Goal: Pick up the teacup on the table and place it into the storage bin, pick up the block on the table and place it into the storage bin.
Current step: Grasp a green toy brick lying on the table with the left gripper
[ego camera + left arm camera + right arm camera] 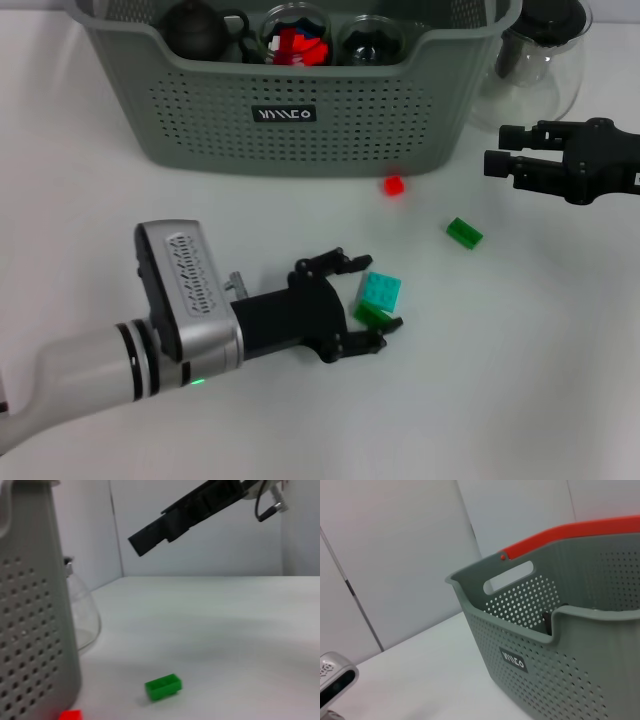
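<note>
From my head camera the storage bin [300,120] stands on the table [520,380] at twelve o'clock, holding a teapot [195,28] and two glass cups [295,38], with the pitcher [535,60] just beside it toward two o'clock. One small block [394,185] lies just in front of the bin, and another block [464,233] lies at four o'clock from that one. I see my left gripper [372,300] at six o'clock around a pair of blocks [379,298], and my right gripper [495,150] at three o'clock, in front of the pitcher.
</note>
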### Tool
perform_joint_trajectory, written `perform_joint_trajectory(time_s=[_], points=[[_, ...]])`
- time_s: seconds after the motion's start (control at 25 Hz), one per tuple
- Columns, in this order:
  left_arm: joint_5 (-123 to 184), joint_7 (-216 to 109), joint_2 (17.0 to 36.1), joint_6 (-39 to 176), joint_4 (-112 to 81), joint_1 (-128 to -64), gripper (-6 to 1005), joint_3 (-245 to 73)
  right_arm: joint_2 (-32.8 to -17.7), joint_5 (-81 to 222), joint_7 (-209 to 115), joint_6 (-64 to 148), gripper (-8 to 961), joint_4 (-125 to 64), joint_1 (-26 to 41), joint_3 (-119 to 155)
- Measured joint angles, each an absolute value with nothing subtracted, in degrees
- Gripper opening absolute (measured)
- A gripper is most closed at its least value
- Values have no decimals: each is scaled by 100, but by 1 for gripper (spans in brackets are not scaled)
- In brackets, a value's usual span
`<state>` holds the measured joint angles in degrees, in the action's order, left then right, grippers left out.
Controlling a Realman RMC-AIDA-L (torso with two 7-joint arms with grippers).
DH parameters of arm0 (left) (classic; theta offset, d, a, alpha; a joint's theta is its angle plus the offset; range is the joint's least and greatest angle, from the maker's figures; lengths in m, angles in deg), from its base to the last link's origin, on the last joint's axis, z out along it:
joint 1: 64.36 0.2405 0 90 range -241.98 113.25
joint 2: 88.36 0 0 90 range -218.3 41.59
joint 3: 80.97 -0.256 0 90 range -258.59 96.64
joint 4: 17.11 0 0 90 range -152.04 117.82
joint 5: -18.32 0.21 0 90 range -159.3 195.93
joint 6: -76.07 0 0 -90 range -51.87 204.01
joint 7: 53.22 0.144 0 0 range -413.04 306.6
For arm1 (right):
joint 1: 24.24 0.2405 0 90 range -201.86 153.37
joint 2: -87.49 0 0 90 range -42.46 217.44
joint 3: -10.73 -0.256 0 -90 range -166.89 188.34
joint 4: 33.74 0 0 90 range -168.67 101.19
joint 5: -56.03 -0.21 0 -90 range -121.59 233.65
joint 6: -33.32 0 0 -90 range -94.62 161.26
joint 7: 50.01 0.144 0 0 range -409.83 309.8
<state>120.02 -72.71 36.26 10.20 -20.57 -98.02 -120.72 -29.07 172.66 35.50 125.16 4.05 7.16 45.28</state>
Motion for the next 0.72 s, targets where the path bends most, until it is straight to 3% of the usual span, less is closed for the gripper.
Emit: perform_joint_trajectory(time_s=[0.72], points=[[12062,-7289,3635,801,-2014,-9530,799,-11993,-2905,17266,3550,12549,524,405,735,4544]])
